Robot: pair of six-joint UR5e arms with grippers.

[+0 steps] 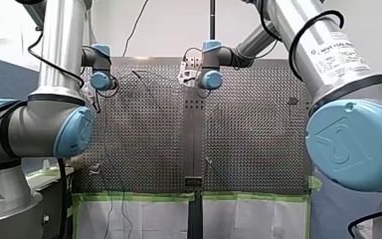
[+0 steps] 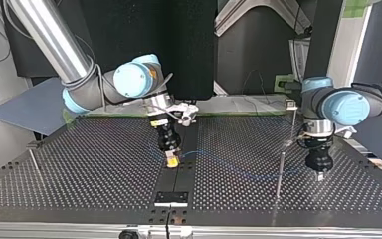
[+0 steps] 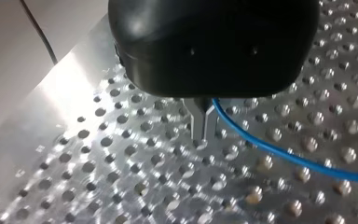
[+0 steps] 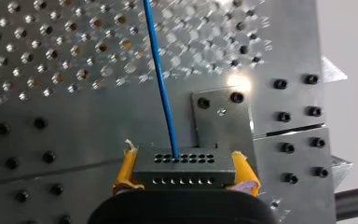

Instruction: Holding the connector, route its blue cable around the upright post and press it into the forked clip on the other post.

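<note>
Right arm, at the top view's left: your right end effector (image 4: 185,173) is clamped on the connector (image 4: 184,167), yellow pads (image 4: 126,169) pressed on its two short ends. The connector is a dark block with two rows of small holes, held low over the counter's (image 2: 79,164) central strip.

The blue cable (image 4: 161,79) enters one hole in the connector's upper row and runs straight ahead over the perforated plate. In the top view it shows only faintly, trailing from the connector toward the upright post (image 2: 280,172).

Left arm, at the top view's right: your left end effector (image 3: 203,135) points down at the counter just beside that post. Its metal fingers (image 3: 196,122) are drawn narrow, with only a thin slit between them and nothing seen in it. The cable passes close by one finger and runs off across the holes. Whether it touches the finger, I cannot tell.

A thinner post (image 2: 293,124) with a small head stands behind the upright post. Its fork is too small to make out.
</note>
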